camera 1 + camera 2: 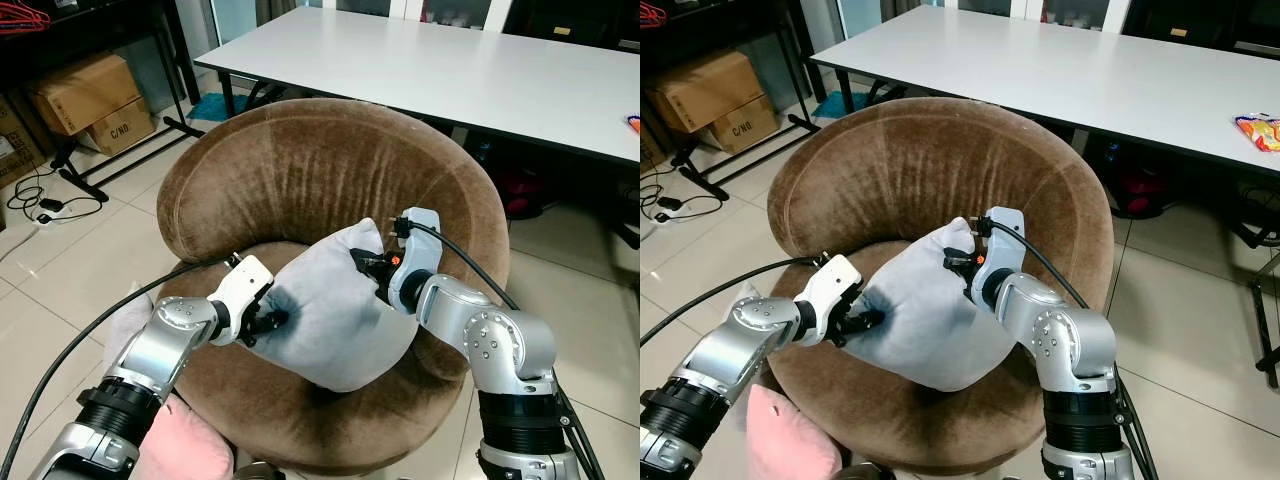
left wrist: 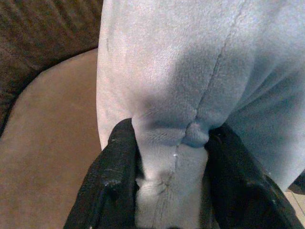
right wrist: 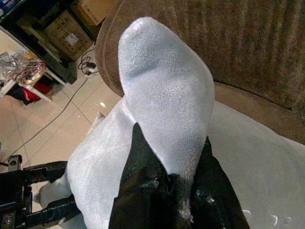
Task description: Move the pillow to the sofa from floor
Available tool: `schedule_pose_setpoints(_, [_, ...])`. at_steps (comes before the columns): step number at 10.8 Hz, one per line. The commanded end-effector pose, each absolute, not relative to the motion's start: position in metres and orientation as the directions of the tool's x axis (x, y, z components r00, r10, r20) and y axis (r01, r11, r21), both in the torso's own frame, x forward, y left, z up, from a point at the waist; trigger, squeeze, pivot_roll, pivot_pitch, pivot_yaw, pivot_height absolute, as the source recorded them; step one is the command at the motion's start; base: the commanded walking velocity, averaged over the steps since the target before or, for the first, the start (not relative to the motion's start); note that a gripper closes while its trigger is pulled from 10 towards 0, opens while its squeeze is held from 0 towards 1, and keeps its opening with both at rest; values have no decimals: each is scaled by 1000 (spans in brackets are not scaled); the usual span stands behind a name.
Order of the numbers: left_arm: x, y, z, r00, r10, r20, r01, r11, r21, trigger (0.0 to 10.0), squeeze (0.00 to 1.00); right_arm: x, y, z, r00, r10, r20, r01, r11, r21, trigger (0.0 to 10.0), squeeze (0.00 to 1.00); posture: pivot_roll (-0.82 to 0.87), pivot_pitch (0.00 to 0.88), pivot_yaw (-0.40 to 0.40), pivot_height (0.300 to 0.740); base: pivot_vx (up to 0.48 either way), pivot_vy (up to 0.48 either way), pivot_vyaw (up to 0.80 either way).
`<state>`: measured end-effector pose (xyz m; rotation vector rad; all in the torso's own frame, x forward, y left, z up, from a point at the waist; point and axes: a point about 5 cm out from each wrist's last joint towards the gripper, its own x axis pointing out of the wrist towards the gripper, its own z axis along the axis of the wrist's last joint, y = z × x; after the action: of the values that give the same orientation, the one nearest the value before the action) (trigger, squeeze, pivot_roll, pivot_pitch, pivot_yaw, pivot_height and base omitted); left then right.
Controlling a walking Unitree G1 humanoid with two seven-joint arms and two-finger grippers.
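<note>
A pale grey pillow (image 1: 335, 310) rests on the seat of the round brown sofa chair (image 1: 300, 170), held between both arms. My left gripper (image 1: 268, 320) is shut on the pillow's near left corner (image 2: 171, 157), its black fingers (image 2: 114, 176) pinching the seam. Over on the far right corner (image 3: 167, 95), my right gripper (image 1: 372, 268) is also shut on the fabric. The pillow (image 1: 925, 320) sits tilted, its far corner raised toward the chair's backrest.
A pink cushion (image 1: 185, 445) lies on the tiled floor by my left arm. A long white table (image 1: 450, 70) stands behind the chair. Cardboard boxes (image 1: 90, 100) and cables (image 1: 40, 195) sit at the left. A snack bag (image 1: 1258, 130) lies on the table.
</note>
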<state>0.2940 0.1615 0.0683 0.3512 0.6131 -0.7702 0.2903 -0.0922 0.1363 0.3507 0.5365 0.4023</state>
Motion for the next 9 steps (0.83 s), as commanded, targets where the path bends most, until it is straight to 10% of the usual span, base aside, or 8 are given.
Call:
schedule_pose_setpoints(1, [293,163,61,537,-522,-663,741,667,75,0,0,291,-91,143,800,459,-387,-296,862,411,10000,0,-42,0,44,740,0,0,0])
schedule_pose_setpoints(9, [292,163,57,524,-528,-668,756,649,81,0,0,289,-89,142,798,459,-391,-293,862,413,10000,0,-40,0,43,740,0,0,0])
